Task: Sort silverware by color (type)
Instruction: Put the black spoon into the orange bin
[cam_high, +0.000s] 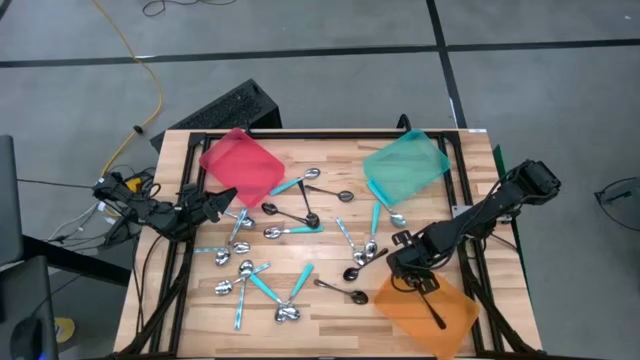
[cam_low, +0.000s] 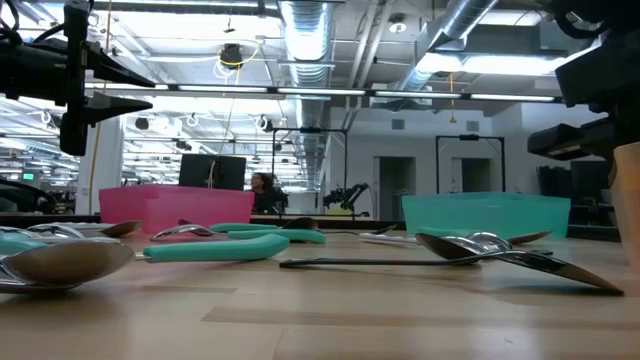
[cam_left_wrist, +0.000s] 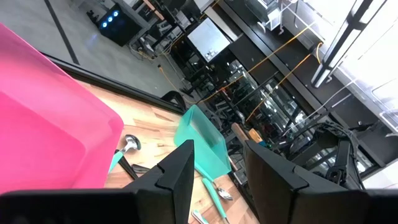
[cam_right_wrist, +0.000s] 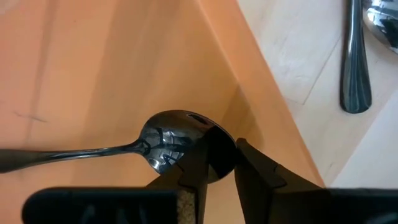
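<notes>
High view is showing sorting barely begun: right claw (cam_high: 418, 283) is parting around one black spoon (cam_high: 430, 306) in the orange tray (cam_high: 455, 322), left claw (cam_high: 222, 201) is hanging open, many spoons (cam_high: 262, 283) lying across the bench (cam_high: 330, 320)

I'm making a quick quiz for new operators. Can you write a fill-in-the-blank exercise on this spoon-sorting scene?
1. The right gripper is over the ____ tray.
2. The spoon at its fingertips is all ____.
3. The left gripper hangs beside the ____ tray.
4. A spoon with a teal-blue handle lies against the ____ tray.

Missing words: orange; black; red; teal
</notes>
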